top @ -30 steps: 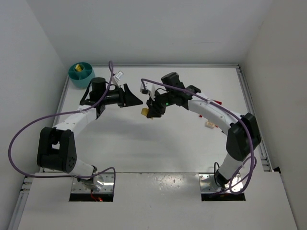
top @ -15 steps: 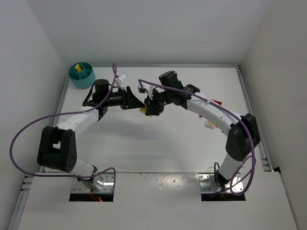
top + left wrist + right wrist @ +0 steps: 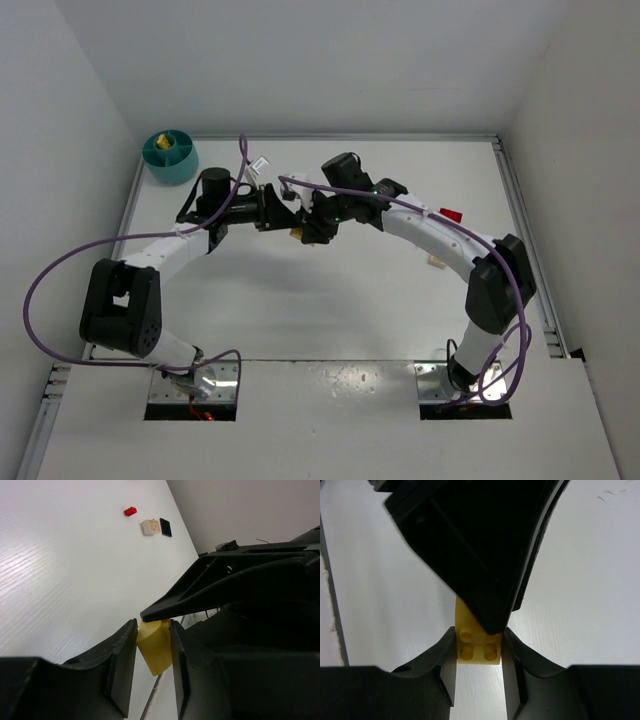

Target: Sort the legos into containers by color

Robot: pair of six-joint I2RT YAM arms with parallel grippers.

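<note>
The yellow lego hangs in the air above the middle of the desk, caught between both my pairs of fingers at once. My right fingers are closed almost fully, with only the brick's width between them. They press its two flanks, and four studs face my right wrist camera. My left fingers come in from the other side and are narrowed to the same width. In the left wrist view the brick fills the gap between them, and both inner faces look to be touching it. One tip of my right fingers lies across the top of the brick in that view.

From above, my two arms meet nose to nose over the brick, the left reaching in from the left and the right curling round from the right.

A red lego lies on the desk off to the right, with a small beige piece nearer my right arm.

The teal bowl sits in the far left corner, well apart from the yellow lego, with something yellow in one compartment.
</note>
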